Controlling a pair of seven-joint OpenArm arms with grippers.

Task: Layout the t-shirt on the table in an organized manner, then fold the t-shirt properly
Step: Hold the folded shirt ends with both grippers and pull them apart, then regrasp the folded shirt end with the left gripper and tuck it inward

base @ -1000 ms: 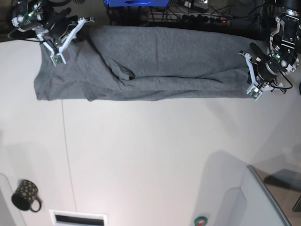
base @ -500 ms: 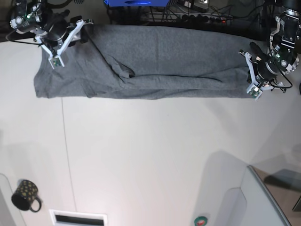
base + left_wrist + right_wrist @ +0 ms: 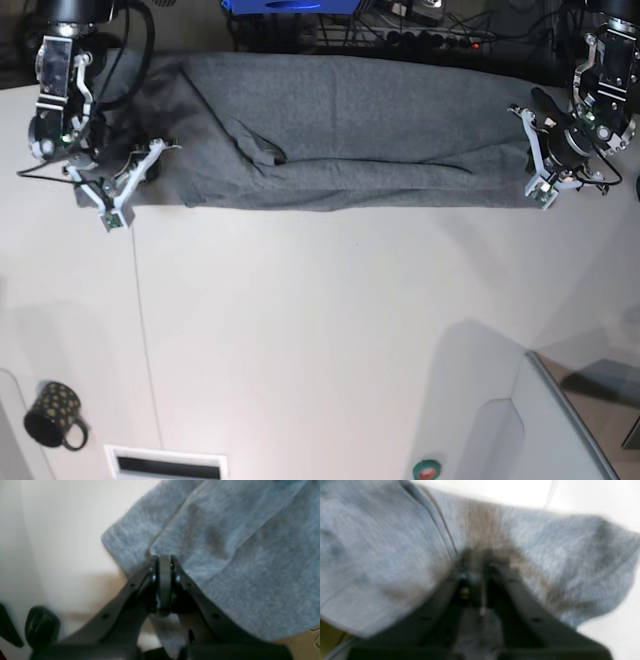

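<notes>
Shirt (image 3: 340, 130) half-spread on worktop (image 3: 330, 330), both my pincers (image 3: 546, 170) (image 3: 125, 190) clamped on its ends; flattening and folding remain.

heather-grey t-shirt (image 3: 380, 130), white table (image 3: 320, 320), black spotted mug (image 3: 55, 415)

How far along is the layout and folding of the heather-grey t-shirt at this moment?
Early. The heather-grey cotton t-shirt lies as a long band across the far side of the white table, creased near its middle. In hand: the left gripper and right gripper are each shut on one end's near corner. Left: spreading it flat, then every fold.
</notes>
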